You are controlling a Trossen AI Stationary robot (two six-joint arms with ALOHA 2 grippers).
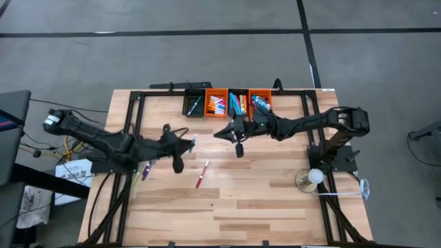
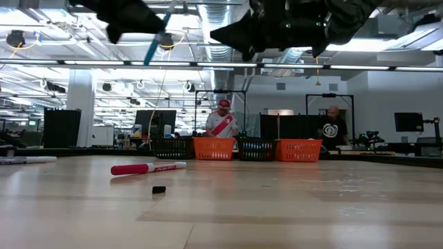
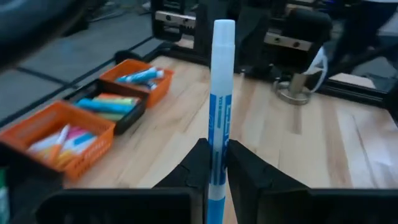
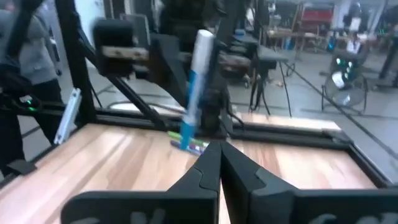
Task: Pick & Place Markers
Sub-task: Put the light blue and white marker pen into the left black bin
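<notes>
My left gripper [image 3: 217, 149] is shut on a blue marker [image 3: 221, 93] with a white cap, high above the table's left middle [image 1: 187, 143]. In the low view that marker [image 2: 156, 40] slants down from the gripper at the picture's top. My right gripper [image 4: 217, 152] is shut with nothing between its fingers. It is level above the table's middle [image 1: 222, 132], in front of the bins. A red marker [image 1: 202, 174] lies flat on the wood, and purple and green markers [image 1: 145, 169] lie near the left rail. My left gripper pinches the blue marker's barrel [image 3: 217, 163] between its two fingers, toward the end away from the cap. The marker stands crosswise to the fingers, and its white cap [image 3: 224, 31] sticks out well past them. It is lifted clear of the table and tilted.
Two orange and two black bins [image 1: 216, 104] holding markers stand in a row at the far edge. A white ball on a round base [image 1: 314, 178] sits at the right. A small black bit [image 2: 159, 189] lies near the red marker. People stand beyond the table.
</notes>
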